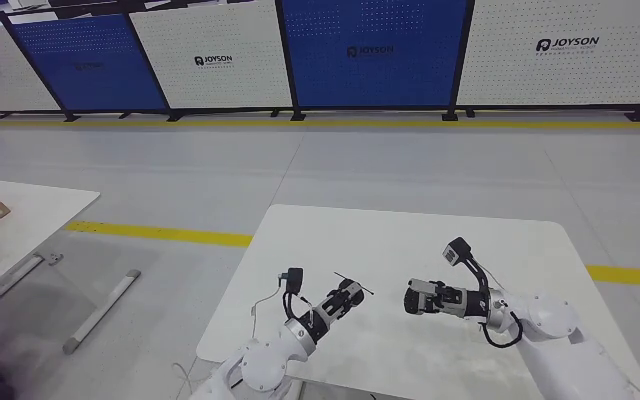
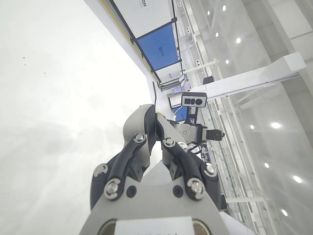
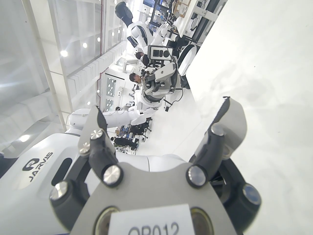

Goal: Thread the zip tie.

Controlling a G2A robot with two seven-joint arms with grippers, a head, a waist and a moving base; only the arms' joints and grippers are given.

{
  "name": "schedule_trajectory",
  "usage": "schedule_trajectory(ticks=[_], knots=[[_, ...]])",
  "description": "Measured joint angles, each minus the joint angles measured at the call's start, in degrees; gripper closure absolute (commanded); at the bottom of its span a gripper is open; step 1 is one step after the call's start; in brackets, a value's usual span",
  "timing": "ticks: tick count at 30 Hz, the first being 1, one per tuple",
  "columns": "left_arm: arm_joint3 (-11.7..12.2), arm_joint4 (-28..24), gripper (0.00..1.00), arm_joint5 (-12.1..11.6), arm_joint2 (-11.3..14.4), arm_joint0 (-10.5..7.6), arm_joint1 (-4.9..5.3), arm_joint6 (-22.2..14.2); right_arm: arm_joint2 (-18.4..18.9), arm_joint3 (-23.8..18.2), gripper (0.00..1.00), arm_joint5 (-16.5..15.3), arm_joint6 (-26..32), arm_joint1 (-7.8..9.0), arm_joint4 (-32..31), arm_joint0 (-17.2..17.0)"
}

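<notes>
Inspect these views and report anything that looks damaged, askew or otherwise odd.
Only minor wear stands out: on the open right end effector, the black pads look ragged at their tips. The zip tie sits clamped in the left end effector, nothing spilled.

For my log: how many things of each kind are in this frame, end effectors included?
zip tie: 1
end effectors: 2 (left end effector, right end effector)
tables: 2
Total: 5
</notes>
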Motion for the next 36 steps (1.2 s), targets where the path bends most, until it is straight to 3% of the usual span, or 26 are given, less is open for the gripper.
schedule_trajectory(ticks=[6,10,18,23,25,36], knots=[[0.0,0.0,1.00,-0.1,0.1,-0.09,-0.03,0.1,0.0,0.0,0.00,0.0,0.0,0.00,0.0,0.0],[-0.9,-1.5,1.00,-2.9,-0.1,0.21,-0.23,1.2,0.0,0.0,0.00,0.0,0.0,0.00,0.0,0.0],[-7.4,-6.4,1.00,-9.1,-4.1,3.75,-0.19,4.1,0.0,0.0,0.00,0.0,0.0,0.00,0.0,0.0],[-12.2,-6.3,1.00,-14.7,-6.7,7.52,-0.01,5.3,0.0,0.0,0.00,0.0,0.0,0.00,0.0,0.0],[-12.8,-7.1,1.00,-16.3,-7.2,8.58,-0.01,5.4,0.0,0.0,0.00,0.0,0.0,0.00,0.0,0.0],[-12.8,-7.3,1.00,-16.3,-7.2,8.59,-0.02,5.4,0.0,0.0,0.00,0.0,0.0,0.00,0.0,0.0]])
